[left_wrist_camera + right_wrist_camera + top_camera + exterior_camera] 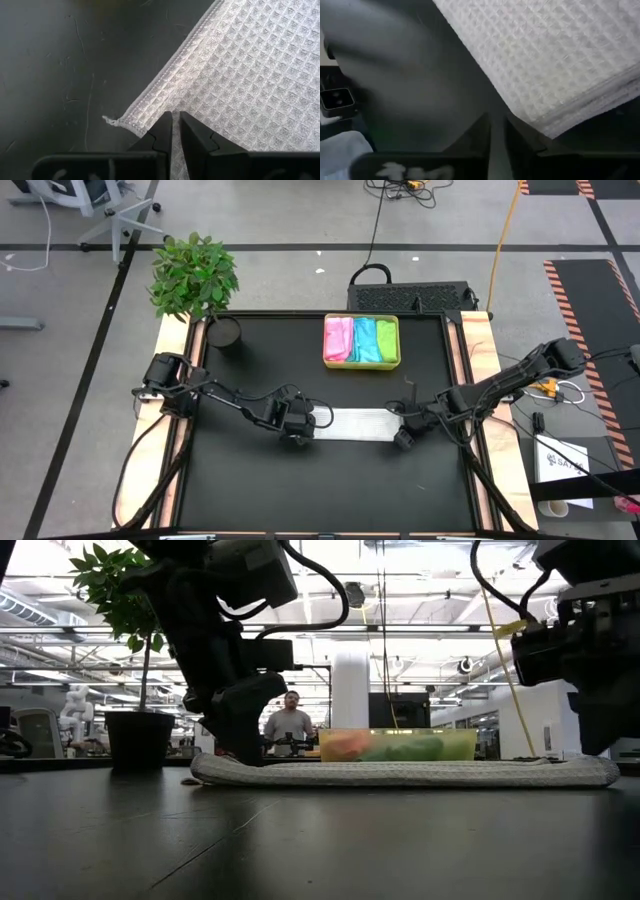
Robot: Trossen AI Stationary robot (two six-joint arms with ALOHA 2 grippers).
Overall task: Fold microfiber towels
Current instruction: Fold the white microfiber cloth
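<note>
White towel (pixel 250 65) flat under slightly parted left fingers (pixel 161 131); right fingers (pixel 482 131) barely parted.

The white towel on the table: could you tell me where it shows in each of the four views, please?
High view: white towel, a folded strip on the black mat between both grippers.
Low view: a long flat band across the middle, in front of the tray.
Left wrist view: waffle cloth, its corner by the left gripper.
Right wrist view: folded edge beyond the right gripper.
Shared landmark: the towel's waffle weave.
</note>
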